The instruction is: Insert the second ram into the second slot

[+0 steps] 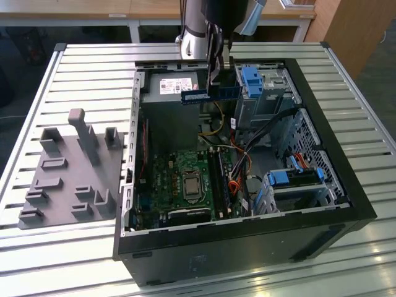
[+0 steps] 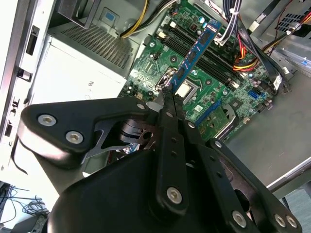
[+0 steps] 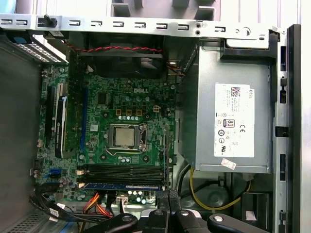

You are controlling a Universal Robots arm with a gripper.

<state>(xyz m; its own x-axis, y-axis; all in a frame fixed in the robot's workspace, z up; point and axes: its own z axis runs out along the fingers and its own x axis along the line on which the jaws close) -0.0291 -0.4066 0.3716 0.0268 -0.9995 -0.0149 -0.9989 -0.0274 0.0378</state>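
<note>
The gripper (image 1: 215,83), its two fingers clamped on the second ram (image 1: 201,95), holds the single blue stick level over the open computer case (image 1: 247,232), apart from the motherboard (image 1: 167,179) below. Two blue brackets show (near bracket (image 1: 250,79) just beside the gripper, far bracket (image 1: 281,178) well apart), and one grey holder (image 1: 68,179) lies on the exterior view's left.

The grey power supply (image 3: 209,73) carries a white label (image 3: 234,120) (fine print, a code square, small marks; nothing legible). White lettering (image 3: 142,91) stands on the green motherboard (image 3: 107,104), and the second ram (image 1: 216,93) bears a small white sticker (image 1: 193,94), unreadable.
</note>
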